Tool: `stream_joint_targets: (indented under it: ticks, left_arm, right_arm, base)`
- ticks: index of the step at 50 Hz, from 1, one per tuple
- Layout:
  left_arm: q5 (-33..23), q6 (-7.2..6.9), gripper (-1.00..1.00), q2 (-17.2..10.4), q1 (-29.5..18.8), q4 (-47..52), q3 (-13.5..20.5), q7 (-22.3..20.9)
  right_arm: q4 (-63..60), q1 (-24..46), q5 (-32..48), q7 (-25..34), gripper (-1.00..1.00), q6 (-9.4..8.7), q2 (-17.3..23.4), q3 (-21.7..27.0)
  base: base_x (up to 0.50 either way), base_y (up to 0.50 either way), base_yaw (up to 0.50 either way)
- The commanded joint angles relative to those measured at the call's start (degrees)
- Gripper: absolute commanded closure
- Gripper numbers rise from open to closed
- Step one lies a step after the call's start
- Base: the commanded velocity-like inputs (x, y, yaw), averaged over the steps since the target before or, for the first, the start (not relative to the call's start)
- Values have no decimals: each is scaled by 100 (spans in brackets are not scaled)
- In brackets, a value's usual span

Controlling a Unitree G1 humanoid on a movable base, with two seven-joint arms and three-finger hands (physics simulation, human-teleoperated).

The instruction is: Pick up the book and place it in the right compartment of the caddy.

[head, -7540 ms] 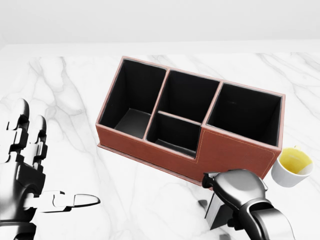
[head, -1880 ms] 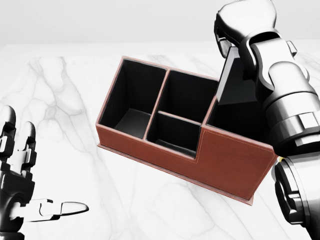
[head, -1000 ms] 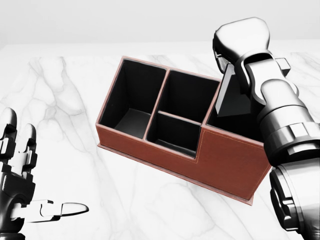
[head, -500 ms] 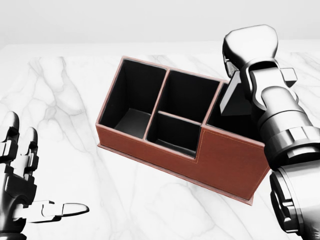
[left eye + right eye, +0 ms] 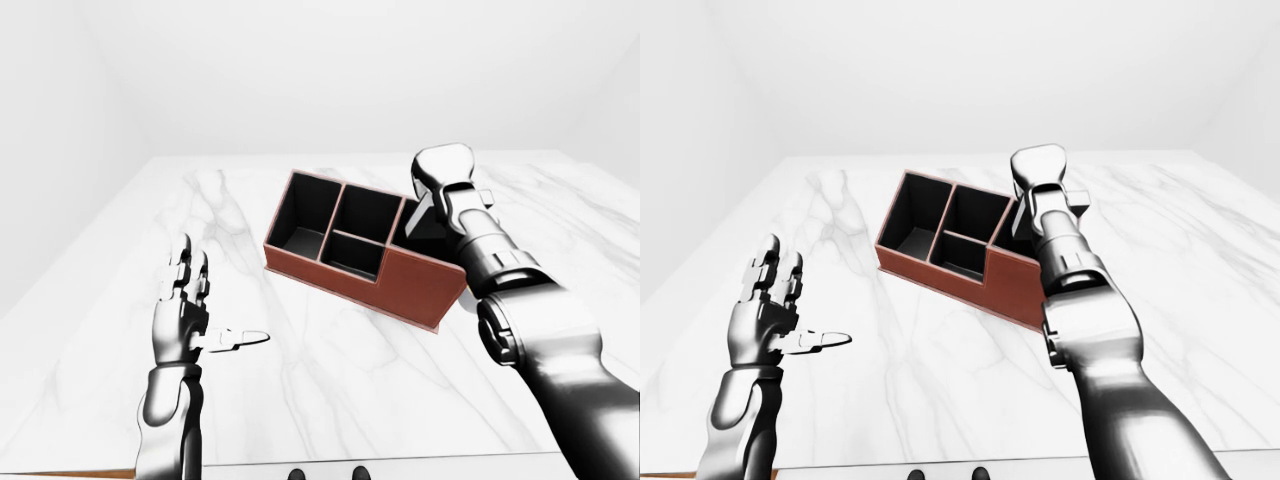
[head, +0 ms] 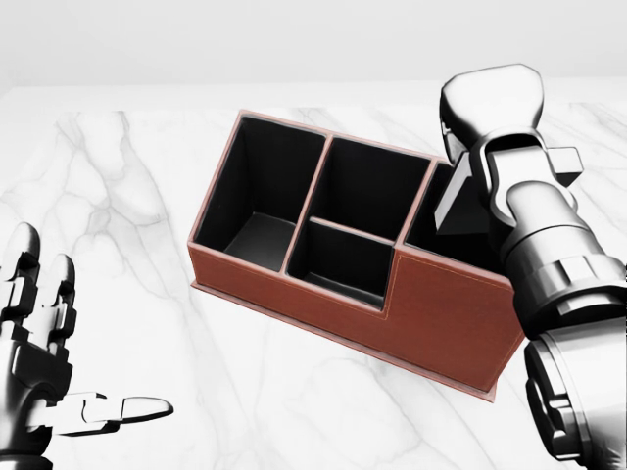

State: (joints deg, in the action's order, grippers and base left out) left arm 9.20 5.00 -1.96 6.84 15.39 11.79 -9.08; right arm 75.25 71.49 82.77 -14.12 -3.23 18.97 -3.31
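The brown caddy (image 6: 441, 313) with black compartments lies at an angle on the white marble table (image 6: 147, 196). My right hand (image 6: 480, 166) is shut on the dark grey book (image 6: 460, 201). It holds the book tilted over the caddy's right compartment (image 6: 423, 235), with the book's lower edge inside the opening. My arm hides most of that compartment. My left hand (image 6: 69, 343) is open and empty, hovering at the lower left, far from the caddy. The same scene shows in the left-eye view, with the caddy (image 5: 420, 285) and the right hand (image 5: 440, 195).
The caddy's left compartment (image 6: 260, 196) and two middle compartments (image 6: 367, 186) hold nothing. The marble table's near edge (image 5: 330, 465) shows at the bottom of the left-eye view. White walls stand beyond the table.
My right hand lifted the book from low beside the caddy to above it, then lowered it a little to the right into the right compartment's opening. The left hand barely moved.
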Motion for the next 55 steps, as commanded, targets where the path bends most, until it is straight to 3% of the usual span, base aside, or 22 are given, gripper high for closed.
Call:
stream_joint_targets:
  ticks: [1,55]
  left_arm:
    - [22,0,-100,-8,31,30,12,4]
    - [52,0,-100,-110,-146,-742,106,-10]
  right_arm:
    - [20,6,112,-195,100,-96,-42,-115]
    - [277,-354,88,-443,100,-177,-344,-60]
  base:
    - [0,0,0]
    - [0,0,0]
